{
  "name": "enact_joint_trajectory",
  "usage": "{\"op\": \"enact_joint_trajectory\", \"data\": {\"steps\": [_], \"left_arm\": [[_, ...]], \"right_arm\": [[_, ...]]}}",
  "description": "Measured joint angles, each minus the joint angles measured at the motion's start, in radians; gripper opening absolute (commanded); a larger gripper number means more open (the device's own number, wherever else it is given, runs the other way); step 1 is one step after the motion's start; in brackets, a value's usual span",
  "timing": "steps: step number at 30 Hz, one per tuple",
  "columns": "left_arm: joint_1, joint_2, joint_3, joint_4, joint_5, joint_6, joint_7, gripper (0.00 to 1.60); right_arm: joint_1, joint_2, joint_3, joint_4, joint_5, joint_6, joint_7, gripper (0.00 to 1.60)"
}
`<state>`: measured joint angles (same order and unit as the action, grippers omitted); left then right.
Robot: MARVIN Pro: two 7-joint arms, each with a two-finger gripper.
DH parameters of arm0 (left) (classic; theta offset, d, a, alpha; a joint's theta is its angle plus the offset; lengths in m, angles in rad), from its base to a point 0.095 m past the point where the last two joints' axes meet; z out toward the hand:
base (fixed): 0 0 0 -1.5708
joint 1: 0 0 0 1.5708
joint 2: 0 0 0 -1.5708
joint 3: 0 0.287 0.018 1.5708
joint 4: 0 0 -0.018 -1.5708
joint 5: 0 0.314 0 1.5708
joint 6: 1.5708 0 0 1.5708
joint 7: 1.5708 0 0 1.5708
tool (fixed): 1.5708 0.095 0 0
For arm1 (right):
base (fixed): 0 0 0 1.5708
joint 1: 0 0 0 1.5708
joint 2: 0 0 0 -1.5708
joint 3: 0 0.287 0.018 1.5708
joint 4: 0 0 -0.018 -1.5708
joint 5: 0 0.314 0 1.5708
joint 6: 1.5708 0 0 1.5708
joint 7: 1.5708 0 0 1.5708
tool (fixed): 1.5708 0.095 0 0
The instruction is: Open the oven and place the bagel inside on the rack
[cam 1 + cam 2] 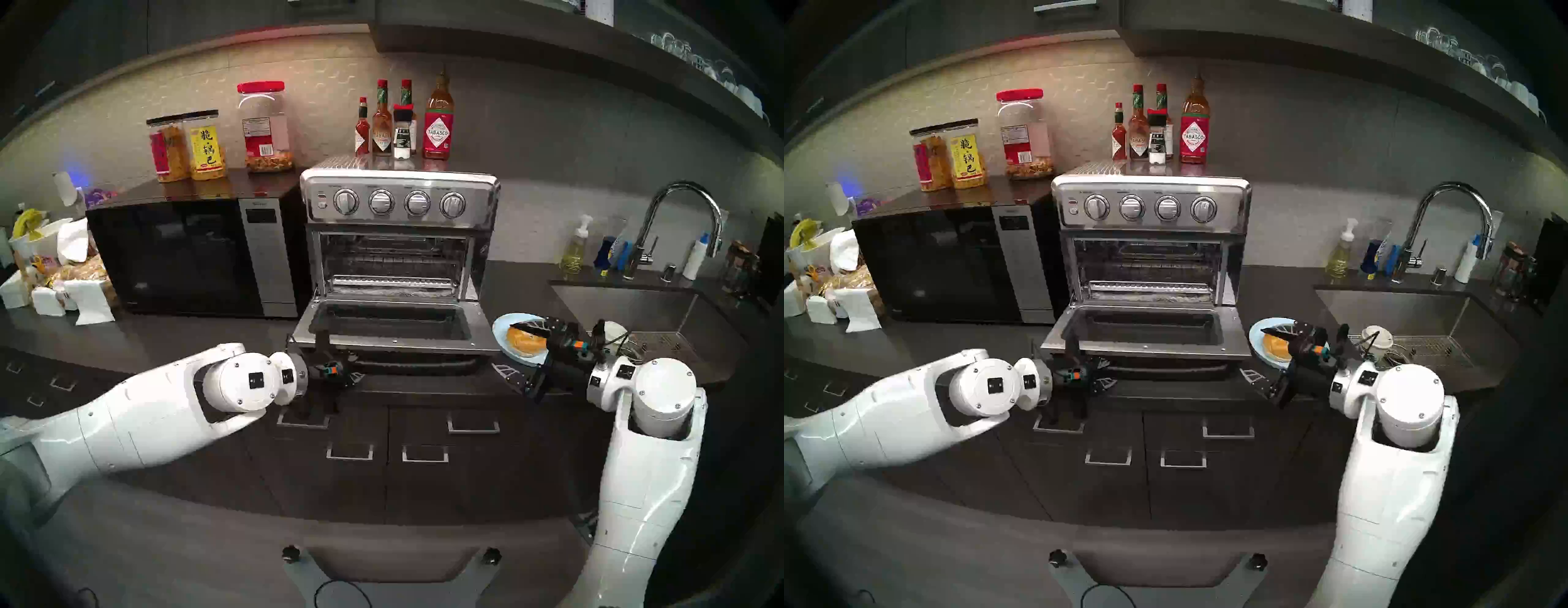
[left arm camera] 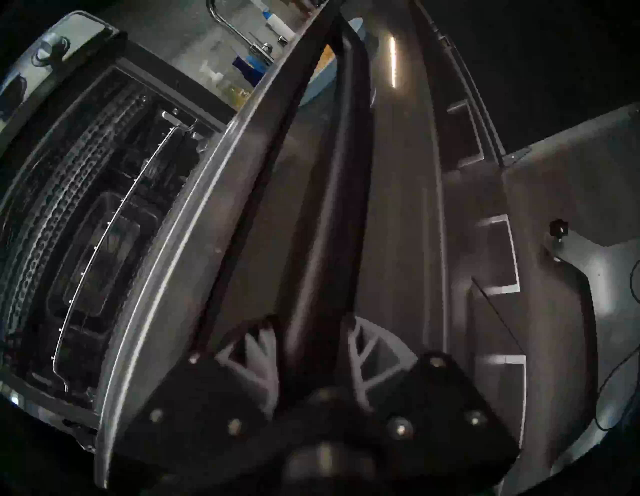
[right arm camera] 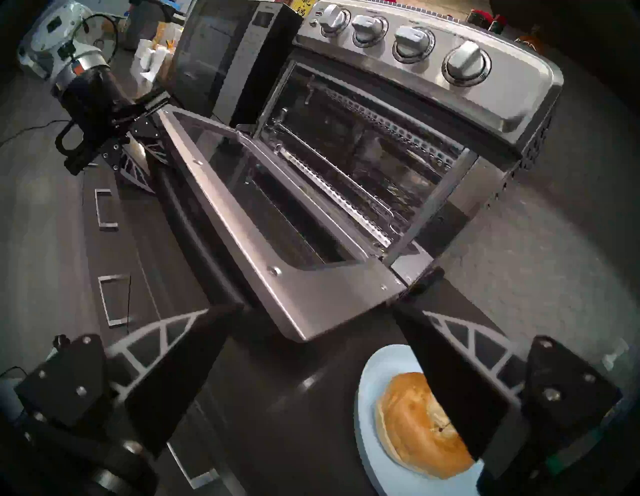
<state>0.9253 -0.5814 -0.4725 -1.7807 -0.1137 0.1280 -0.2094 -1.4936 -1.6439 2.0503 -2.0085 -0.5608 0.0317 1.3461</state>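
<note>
We have the oven (image 1: 399, 237) door (image 1: 394, 327) dropped flat at mid-frame, our left gripper (image 2: 311, 356) clamped shut on its dark handle (image 2: 322, 207), likely to hold it down so the rack (image 3: 339, 197) stays reachable. Lower right, the bagel (image 3: 415, 426) sits on the blue plate (image 3: 370, 381), untouched. Our right gripper (image 3: 311, 346) hangs above it, spread wide and empty, apparently ready to descend.
</note>
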Motion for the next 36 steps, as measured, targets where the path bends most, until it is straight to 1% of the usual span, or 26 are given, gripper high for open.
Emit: {"op": "enact_joint_trajectory", "data": {"steps": [7,8,9,11,15,17,20,24,29,36], "left_arm": [[0.034,0.017,0.015,-0.030,-0.018,-0.008,0.102,0.00],[0.036,0.017,0.016,-0.032,-0.020,-0.008,0.110,0.56],[0.041,0.018,0.017,-0.035,-0.024,-0.009,0.124,1.60],[0.048,0.020,0.018,-0.044,-0.030,-0.013,0.141,1.60],[0.070,0.029,0.027,-0.095,-0.054,-0.039,0.176,1.60],[0.086,0.030,0.042,-0.121,-0.065,-0.051,0.183,1.60],[0.126,0.035,0.082,-0.165,-0.081,-0.070,0.196,1.60],[0.184,0.060,0.109,-0.224,-0.096,-0.100,0.255,1.60],[0.249,0.093,0.091,-0.287,-0.109,-0.140,0.345,1.60],[0.338,0.091,0.048,-0.300,-0.106,-0.212,0.470,1.60]], "right_arm": [[0.001,0.000,0.000,-0.001,0.000,0.000,0.000,1.60],[0.001,0.000,0.000,-0.001,0.000,0.000,0.000,1.60],[0.001,0.000,0.000,-0.001,0.000,0.000,0.000,1.60],[0.000,0.000,0.000,-0.001,0.000,0.000,0.000,1.60],[0.000,0.000,0.000,-0.002,0.000,0.000,0.000,1.60],[0.000,0.000,0.000,-0.002,0.000,0.000,0.000,1.60],[0.000,0.000,0.000,-0.003,0.000,0.000,0.000,1.60],[0.000,0.000,0.000,-0.006,0.001,0.000,0.000,1.60],[0.000,-0.001,0.000,-0.010,0.001,0.000,0.000,1.60],[0.000,-0.001,0.001,-0.013,0.002,0.000,0.000,1.60]]}}
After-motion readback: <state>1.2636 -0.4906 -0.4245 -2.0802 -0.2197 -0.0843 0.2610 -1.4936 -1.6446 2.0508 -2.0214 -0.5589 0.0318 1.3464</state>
